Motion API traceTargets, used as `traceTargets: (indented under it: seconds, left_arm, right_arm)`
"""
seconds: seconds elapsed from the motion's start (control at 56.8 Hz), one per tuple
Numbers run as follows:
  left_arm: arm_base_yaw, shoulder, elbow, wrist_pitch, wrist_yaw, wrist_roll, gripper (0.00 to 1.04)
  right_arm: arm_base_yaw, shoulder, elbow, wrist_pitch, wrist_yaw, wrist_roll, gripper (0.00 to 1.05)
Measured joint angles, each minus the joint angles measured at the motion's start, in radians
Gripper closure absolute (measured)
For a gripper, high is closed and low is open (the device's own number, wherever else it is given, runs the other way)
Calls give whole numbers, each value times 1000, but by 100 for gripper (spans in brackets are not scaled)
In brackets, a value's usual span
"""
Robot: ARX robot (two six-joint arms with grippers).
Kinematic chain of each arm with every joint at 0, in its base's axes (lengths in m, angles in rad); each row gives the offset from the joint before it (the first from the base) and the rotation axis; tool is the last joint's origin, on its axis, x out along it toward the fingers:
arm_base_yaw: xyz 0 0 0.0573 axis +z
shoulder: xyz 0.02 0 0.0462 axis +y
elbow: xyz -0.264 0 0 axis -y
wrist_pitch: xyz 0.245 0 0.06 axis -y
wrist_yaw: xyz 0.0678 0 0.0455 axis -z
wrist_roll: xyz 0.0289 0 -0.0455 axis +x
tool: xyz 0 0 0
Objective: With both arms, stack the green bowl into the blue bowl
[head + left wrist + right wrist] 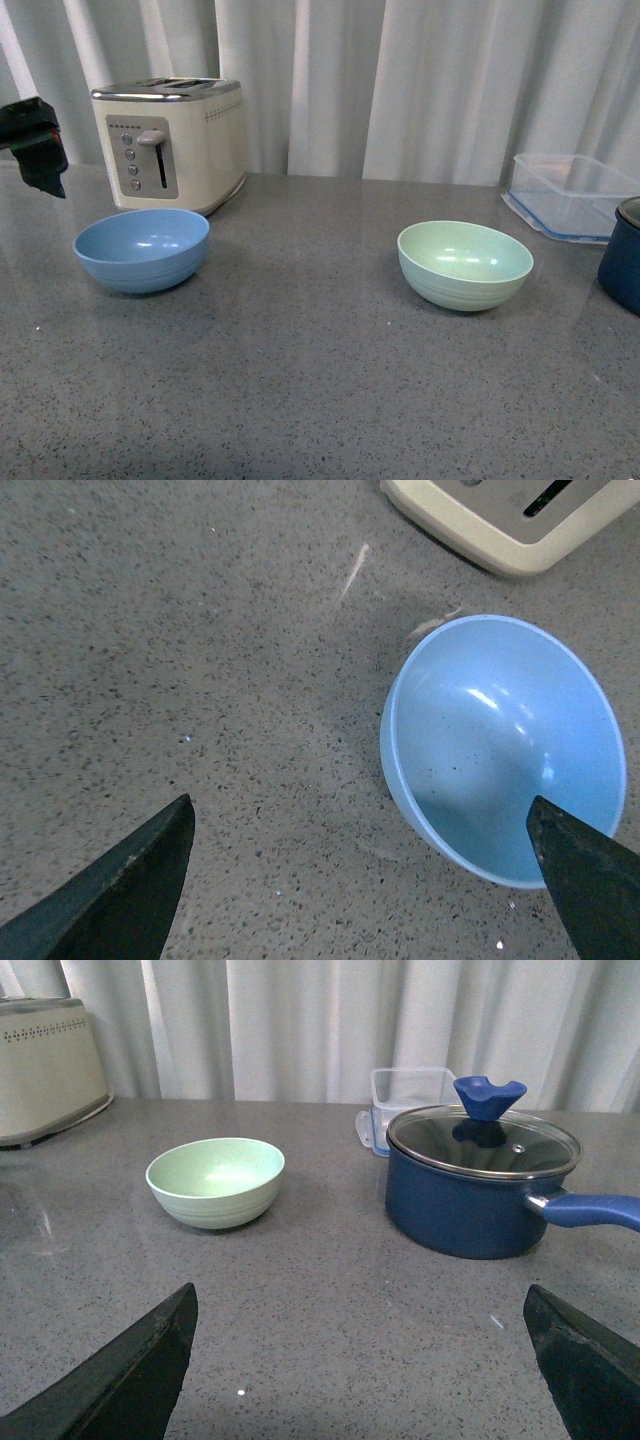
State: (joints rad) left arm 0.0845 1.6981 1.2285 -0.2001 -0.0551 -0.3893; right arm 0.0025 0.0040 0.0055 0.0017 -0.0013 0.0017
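The blue bowl (142,248) stands upright and empty on the grey counter at the left, in front of the toaster. The green bowl (465,263) stands upright and empty at the right. The left arm's black end (35,145) hangs above the counter at the far left, to the left of the blue bowl. In the left wrist view the left gripper (365,880) is open above the counter, with the blue bowl (500,745) under one fingertip. In the right wrist view the right gripper (360,1360) is open and empty, low over the counter, well short of the green bowl (215,1180).
A cream toaster (175,140) stands behind the blue bowl. A clear blue-rimmed container (570,195) and a dark navy pot (622,255) with a glass lid (483,1140) sit at the far right, close to the green bowl. White curtains hang behind.
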Motion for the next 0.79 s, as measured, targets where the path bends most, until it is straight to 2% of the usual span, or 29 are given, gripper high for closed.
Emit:
traceTargets:
  seconds: [0.792]
  left_arm:
    - [-54, 294, 239, -82, -19, -85, 7]
  right_arm:
    - [0, 0, 0, 0, 0, 0, 10]
